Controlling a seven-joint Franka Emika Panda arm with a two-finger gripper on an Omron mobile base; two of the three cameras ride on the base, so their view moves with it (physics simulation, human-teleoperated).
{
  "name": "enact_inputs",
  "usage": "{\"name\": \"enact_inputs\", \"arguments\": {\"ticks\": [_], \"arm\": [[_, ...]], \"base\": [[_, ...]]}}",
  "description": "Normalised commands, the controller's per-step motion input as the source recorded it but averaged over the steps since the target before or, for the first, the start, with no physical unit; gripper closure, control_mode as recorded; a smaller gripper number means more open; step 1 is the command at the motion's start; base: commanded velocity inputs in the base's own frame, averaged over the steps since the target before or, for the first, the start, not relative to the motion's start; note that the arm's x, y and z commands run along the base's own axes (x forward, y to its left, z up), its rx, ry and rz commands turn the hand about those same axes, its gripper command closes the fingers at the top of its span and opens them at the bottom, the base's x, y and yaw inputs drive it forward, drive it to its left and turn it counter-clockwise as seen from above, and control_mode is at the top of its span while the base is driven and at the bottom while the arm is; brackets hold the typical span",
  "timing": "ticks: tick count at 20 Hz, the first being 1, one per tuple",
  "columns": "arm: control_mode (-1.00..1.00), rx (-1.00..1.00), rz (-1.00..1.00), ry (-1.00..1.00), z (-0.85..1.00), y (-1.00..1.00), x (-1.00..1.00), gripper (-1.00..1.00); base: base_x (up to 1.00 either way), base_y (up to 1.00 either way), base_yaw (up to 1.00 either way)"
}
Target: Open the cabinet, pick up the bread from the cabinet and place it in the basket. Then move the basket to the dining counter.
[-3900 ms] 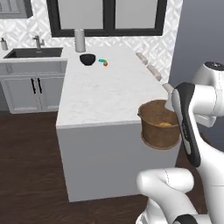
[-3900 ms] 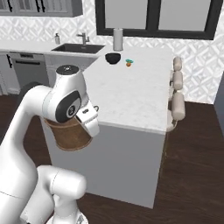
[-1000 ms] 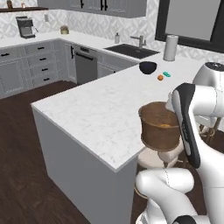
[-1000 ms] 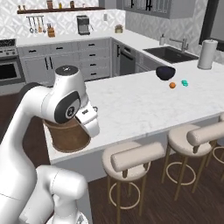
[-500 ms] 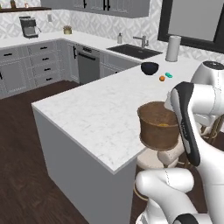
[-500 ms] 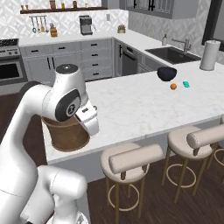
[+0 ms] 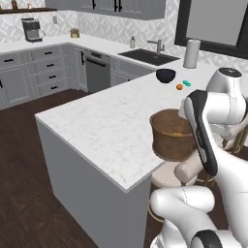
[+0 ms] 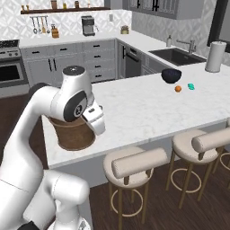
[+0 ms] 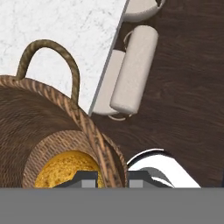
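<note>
Where fingers (image 9: 111, 178) pinch: basket (image 9: 52, 127) rim.

Brown woven basket (image 9: 48, 127) upright over the white marbled tabletop (image 7: 111, 121) edge. Golden bread (image 9: 65, 170) lies on its bottom. The claw (image 9: 111, 177) pinches its rim.

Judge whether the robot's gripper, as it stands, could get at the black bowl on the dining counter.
Probably not right now. The gripper is shut on the basket rim near one end of the dining counter, with the bread inside. The black bowl sits far across the top, so the basket must go down first.
</note>
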Motion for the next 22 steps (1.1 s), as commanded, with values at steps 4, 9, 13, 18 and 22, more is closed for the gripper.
{"name": "enact_inputs", "arguments": {"ticks": [4, 9, 13, 18, 22], "arm": [[-1.00, 0.02, 0.00, 0.00, -0.04, -0.13, 1.00, 1.00], [-1.00, 0.00, 0.00, 0.00, -0.23, -0.04, 1.00, 1.00], [-1.00, 0.00, 0.00, -0.04, -0.71, -0.07, 0.71, 1.00], [-1.00, 0.00, 0.00, 0.00, -0.63, -0.04, 0.91, 1.00], [-1.00, 0.00, 0.00, 0.00, -0.67, 0.00, 0.87, 1.00]], "base": [[0.00, 0.00, 0.00], [0.00, 0.00, 0.00], [0.00, 0.00, 0.00], [0.00, 0.00, 0.00], [0.00, 0.00, 0.00]]}}
